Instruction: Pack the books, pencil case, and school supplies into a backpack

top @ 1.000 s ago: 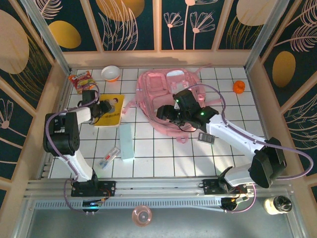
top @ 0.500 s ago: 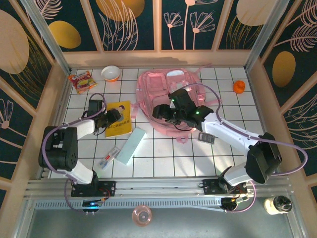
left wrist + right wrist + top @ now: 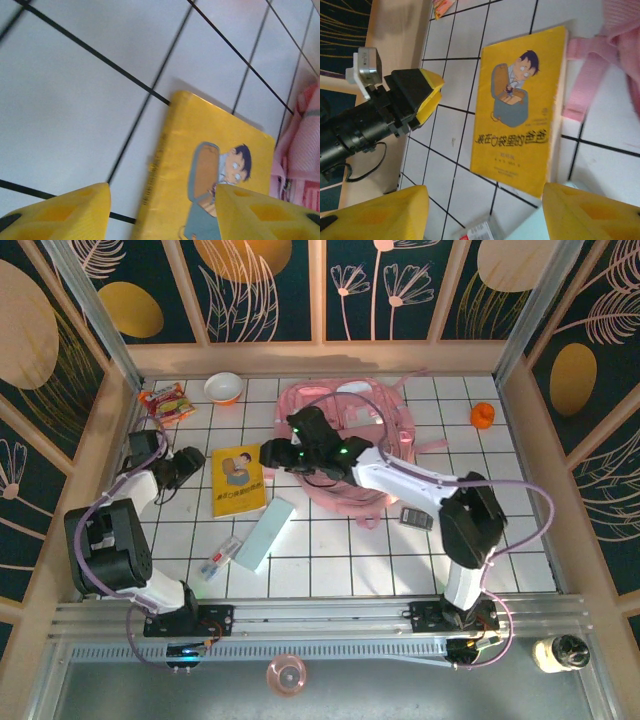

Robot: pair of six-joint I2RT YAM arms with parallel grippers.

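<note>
R end effector (image 3: 276, 453) spread, empty, right of thin yellow book (image 3: 238, 480) | L end effector (image 3: 188, 464) spread, left of it | long axis near-far

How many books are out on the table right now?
1. The yellow book lies flat on the white tiles, just left of the pink backpack. More may be hidden inside the backpack.

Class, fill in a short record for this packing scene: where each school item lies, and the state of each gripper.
book: flat on the table, left of the backpack, between both grippers
pencil case: on the table, unpacked
clear packet: beside the pencil case
calculator: on the table, by the backpack
left gripper: open, empty
right gripper: open, empty
</note>
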